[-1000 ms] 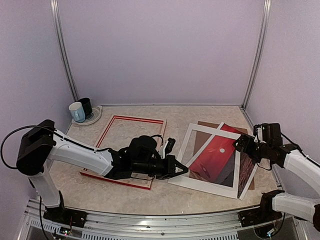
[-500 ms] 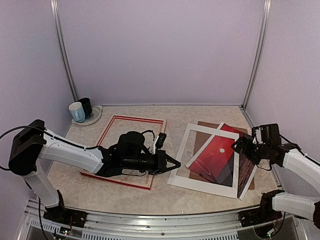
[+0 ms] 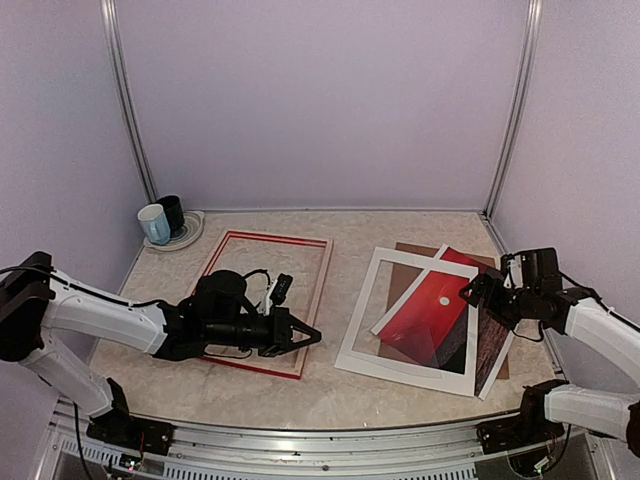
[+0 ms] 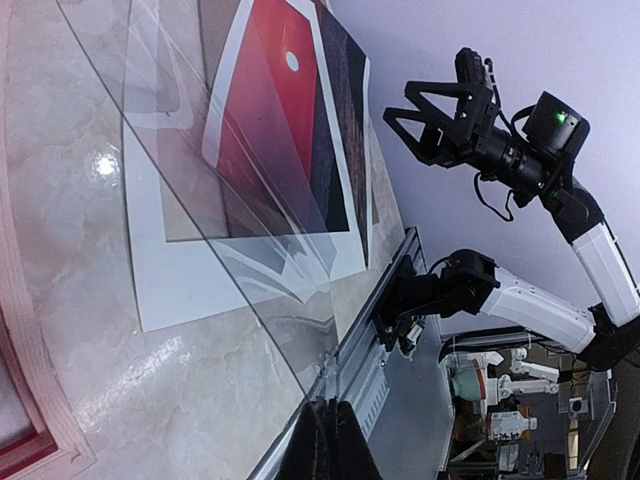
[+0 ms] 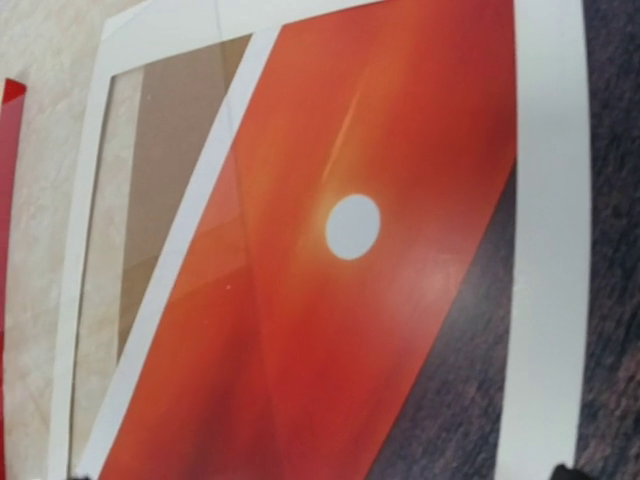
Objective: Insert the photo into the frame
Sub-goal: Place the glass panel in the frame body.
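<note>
The photo (image 3: 430,310), a red sunset print with a white sun, lies at the right, slanted over a brown backing board (image 3: 405,280) and under a white mat (image 3: 400,375). It also shows in the left wrist view (image 4: 275,110) and fills the right wrist view (image 5: 330,300). The red frame (image 3: 270,238) lies flat at the left. My left gripper (image 3: 315,335) is low over the frame's near right corner, shut on the corner of a clear sheet (image 4: 230,230) that stretches over the mat and photo. My right gripper (image 3: 470,293) hovers open above the photo's right part.
A pale blue mug (image 3: 155,223) and a dark mug (image 3: 172,212) stand on a plate at the back left corner. Purple walls close in the table on three sides. A metal rail (image 3: 300,440) runs along the near edge.
My left arm has drawn back to the left, from the mat's left edge to the frame's near right corner, still shut. The right gripper has barely moved.
</note>
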Available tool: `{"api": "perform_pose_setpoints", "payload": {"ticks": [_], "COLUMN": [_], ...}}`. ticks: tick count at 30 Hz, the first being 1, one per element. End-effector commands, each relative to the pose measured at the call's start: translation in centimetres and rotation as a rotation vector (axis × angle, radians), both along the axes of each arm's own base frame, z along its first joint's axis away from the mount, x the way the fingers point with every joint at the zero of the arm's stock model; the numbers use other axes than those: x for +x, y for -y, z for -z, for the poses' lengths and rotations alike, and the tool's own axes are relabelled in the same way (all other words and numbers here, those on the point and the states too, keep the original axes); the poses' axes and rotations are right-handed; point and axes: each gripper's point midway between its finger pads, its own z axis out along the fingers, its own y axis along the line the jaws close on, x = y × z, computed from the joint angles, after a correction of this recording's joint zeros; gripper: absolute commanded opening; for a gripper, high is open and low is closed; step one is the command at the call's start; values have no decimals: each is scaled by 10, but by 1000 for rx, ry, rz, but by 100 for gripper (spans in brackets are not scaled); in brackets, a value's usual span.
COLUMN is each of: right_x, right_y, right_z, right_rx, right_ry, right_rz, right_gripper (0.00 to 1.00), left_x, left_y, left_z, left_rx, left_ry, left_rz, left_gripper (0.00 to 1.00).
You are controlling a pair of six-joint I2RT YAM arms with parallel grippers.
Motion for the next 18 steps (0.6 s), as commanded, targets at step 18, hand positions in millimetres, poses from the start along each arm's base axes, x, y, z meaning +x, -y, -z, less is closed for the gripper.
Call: {"api": "perform_pose_setpoints", "payload": {"ticks": [18], "right_x": [5], "right_y": [-81], "right_z": [7], "right_rx": [88], "right_ry": [-36], "right_rz": [-217], "right_gripper": [99], "left_x": [9], "left_y": [-111], "left_z": [49], "left_rx": [276], "left_ry": [-42], "left_rz": [-61], "left_gripper": [1]}}
